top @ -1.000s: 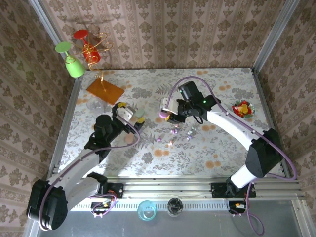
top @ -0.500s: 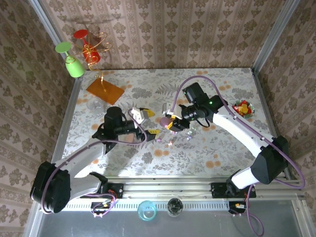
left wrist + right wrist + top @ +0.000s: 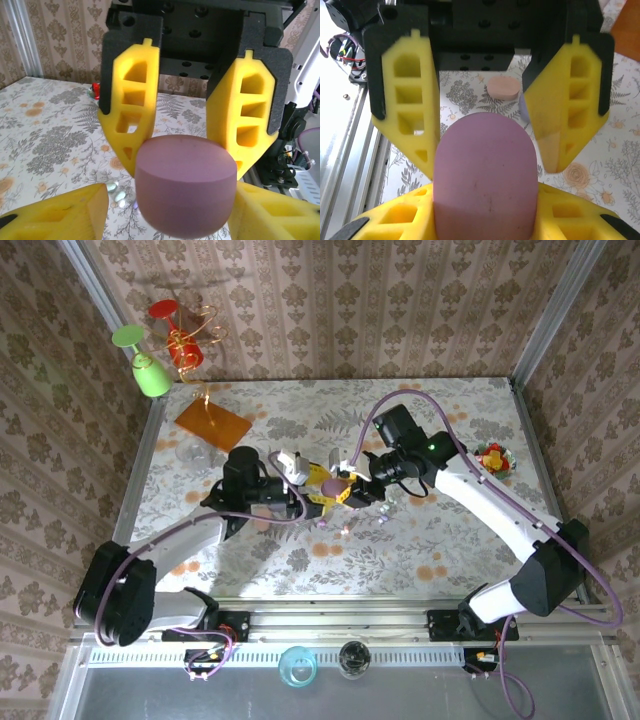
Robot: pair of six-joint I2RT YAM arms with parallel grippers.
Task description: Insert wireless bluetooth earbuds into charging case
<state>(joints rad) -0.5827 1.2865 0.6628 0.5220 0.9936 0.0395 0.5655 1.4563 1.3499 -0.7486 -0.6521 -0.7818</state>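
Note:
A purple pebble-shaped charging case (image 3: 333,481) hangs above the table's middle, lid closed. My right gripper (image 3: 346,488) is shut on it; in the right wrist view its fingers press both sides of the case (image 3: 485,180). My left gripper (image 3: 320,494) faces it from the left with its jaws round the same case (image 3: 185,186). One left finger touches the case and the other stands a little apart. Tiny pale earbuds (image 3: 120,193) lie on the table under the case, and several earbuds (image 3: 352,508) show scattered in the top view.
A peach-pink case (image 3: 502,88) lies on the table beyond the grippers. A bowl of red and yellow sweets (image 3: 492,460) sits at the right edge. An orange card (image 3: 213,424), a clear glass (image 3: 190,452) and green and red goblets (image 3: 150,368) stand at the back left.
My left gripper has swung right to meet the right gripper and narrowed its jaws round the purple case. The right gripper kept its grip and shifted slightly toward the middle.

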